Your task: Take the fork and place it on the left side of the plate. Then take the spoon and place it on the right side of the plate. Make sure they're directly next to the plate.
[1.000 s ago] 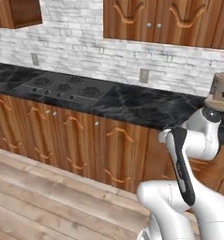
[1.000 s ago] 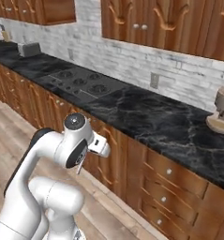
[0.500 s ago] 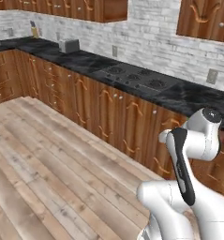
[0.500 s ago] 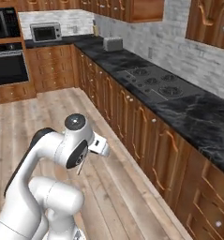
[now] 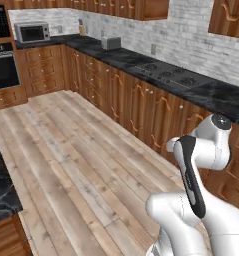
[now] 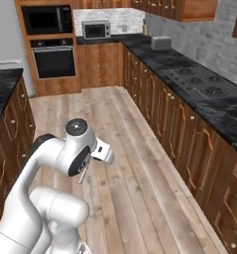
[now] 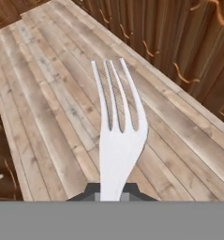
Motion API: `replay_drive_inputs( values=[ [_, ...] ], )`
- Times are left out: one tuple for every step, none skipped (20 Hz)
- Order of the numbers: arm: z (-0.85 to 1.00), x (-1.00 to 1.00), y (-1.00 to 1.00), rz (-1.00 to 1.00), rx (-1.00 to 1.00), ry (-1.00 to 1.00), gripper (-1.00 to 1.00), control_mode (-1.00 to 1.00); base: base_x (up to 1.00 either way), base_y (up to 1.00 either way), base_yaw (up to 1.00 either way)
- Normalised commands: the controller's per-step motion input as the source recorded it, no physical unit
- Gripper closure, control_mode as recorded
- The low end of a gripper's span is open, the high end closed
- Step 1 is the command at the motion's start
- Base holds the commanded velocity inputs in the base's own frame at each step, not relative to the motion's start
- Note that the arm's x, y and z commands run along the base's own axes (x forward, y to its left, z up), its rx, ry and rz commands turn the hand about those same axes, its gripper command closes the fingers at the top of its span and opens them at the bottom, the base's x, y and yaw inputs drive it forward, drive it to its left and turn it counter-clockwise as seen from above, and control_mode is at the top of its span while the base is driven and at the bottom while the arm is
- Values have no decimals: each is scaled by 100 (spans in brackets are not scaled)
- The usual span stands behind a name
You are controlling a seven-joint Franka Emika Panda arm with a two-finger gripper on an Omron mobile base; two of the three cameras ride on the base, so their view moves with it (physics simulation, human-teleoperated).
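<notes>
Above the wooden floor [image 7: 48, 108], in the hand view, the fork [image 7: 117, 140] stands with its prongs pointing away from the camera, its handle clamped between the two dark tips of the gripper [image 7: 112, 191]. In the left base view, the arm [image 5: 206, 165] is folded close over its base beside the dark worktop [image 5: 156, 70] that runs along the cabinets, with a toaster [image 5: 111, 43] near its far end. In the right base view, the same folded arm faces the open floor between that worktop and a second dark worktop [image 6: 2, 82] at the left edge. The fork looks picked up but not yet placed; the spoon step is judged still to come. No containers can be made out.
</notes>
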Motion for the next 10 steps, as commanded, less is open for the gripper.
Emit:
replay_drive_inputs(
  values=[
    [0, 0, 0, 0, 0, 0, 100, 100, -81, 14, 23],
    [0, 0, 0, 0, 0, 0, 100, 100, -86, 22, 21],
    [0, 0, 0, 0, 0, 0, 100, 100, -86, 34, 17],
    [0, 0, 0, 0, 0, 0, 100, 100, -83, 36, 15],
    [0, 0, 0, 0, 0, 0, 100, 100, -71, 57, 10],
    [0, 0, 0, 0, 0, 0, 100, 100, -56, 70, 6],
    [0, 0, 0, 0, 0, 0, 100, 100, -46, 90, 3],
    [0, 0, 0, 0, 0, 0, 100, 100, -37, 98, 0],
    [0, 0, 0, 0, 0, 0, 100, 100, -31, 100, 0],
    [0, 0, 0, 0, 0, 0, 100, 100, -19, 100, 0]
  ],
)
